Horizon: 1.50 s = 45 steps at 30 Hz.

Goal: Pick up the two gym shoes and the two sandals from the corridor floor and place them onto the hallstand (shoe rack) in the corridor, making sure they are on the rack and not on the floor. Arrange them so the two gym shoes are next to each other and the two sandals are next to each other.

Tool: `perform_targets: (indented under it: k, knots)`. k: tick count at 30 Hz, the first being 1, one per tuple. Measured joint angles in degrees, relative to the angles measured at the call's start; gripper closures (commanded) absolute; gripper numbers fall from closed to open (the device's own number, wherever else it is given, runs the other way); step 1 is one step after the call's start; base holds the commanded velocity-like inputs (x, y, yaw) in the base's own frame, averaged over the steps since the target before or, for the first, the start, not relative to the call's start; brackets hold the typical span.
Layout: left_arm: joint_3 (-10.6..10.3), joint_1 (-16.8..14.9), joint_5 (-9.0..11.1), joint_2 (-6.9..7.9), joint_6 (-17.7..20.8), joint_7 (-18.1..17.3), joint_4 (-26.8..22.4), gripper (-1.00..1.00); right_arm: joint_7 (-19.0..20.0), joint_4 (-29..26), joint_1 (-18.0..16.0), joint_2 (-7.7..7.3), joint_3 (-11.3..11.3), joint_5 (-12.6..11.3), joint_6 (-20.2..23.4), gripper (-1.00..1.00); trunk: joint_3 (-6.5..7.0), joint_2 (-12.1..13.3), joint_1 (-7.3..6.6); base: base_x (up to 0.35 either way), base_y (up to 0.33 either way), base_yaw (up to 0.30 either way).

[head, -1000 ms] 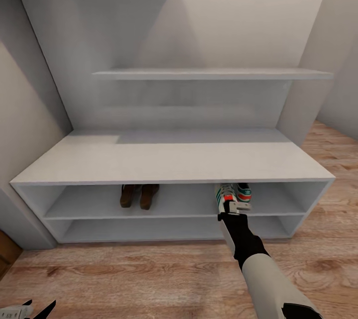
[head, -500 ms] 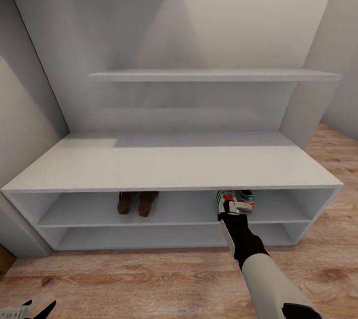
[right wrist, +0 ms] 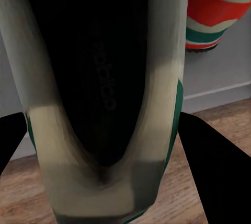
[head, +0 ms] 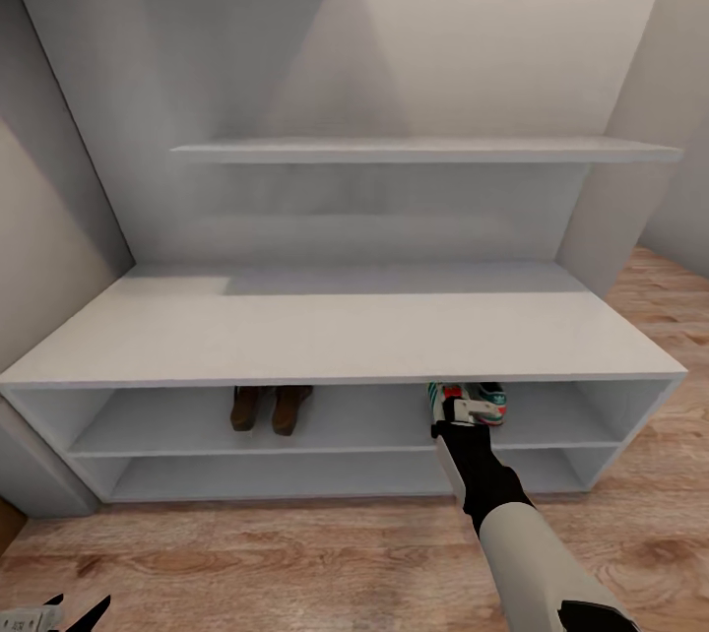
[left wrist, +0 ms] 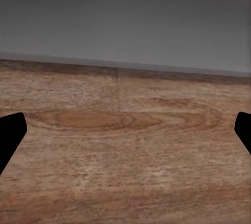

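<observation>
The white hallstand (head: 335,327) stands straight ahead on the corridor floor (head: 295,553). On its upper open shelf, towards the left, the two sandals (head: 271,408) lie side by side. My right gripper (head: 459,412) reaches into the same shelf at the right, shut on the heel of one gym shoe (head: 445,399). The other gym shoe (head: 489,403) sits right beside it on the shelf. The right wrist view looks down into the held gym shoe (right wrist: 104,51) between the black fingers (right wrist: 209,166), with the second gym shoe (right wrist: 212,14) just beyond. My left gripper (head: 74,604) hangs open and low over the floor.
A floating shelf (head: 423,150) hangs above the bench top against the tall back panel. A grey wall closes in on the left side of the hallstand. A lower open shelf (head: 295,479) runs beneath the shoes. In the left wrist view, wood planks (left wrist: 125,145) meet a grey baseboard.
The whole view has shifted closer to the hallstand. The right gripper and its gym shoe now sit further in under the top board. The left gripper looks unchanged.
</observation>
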Motion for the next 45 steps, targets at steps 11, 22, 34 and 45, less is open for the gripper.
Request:
perform_targets:
  k: [11, 22, 34, 45]
  knots:
    - [0.0, 0.0, 0.0, 0.0, 0.03, 0.0, 0.0, -1.0, 0.01, 0.07, 0.0, 0.0, 0.0, -0.01, 0.0, 1.0, 0.0, 0.0, 0.0, 0.063, 0.0, 0.0]
    - [0.0, 0.0, -0.04, 0.0, 0.08, 0.0, 0.0, -1.0, 0.04, 0.12, 0.0, 0.0, 0.05, -0.01, 0.0, 1.0, 0.0, 0.0, -0.01, 0.013, 0.0, 0.0]
    - [0.0, 0.0, -0.05, 0.0, 0.09, 0.0, 0.0, -1.0, 0.06, 0.12, 0.0, 0.0, 0.08, -0.01, 0.0, 1.0, 0.0, 0.0, 0.0, 0.009, 0.0, 0.0]
    - [0.0, 0.0, -0.01, 0.0, 0.09, 0.02, 0.0, -1.0, 0.05, 0.03, 0.0, 0.0, 0.07, 0.0, 0.0, 1.0, 0.0, 0.0, 0.0, 0.028, 0.0, 0.0]
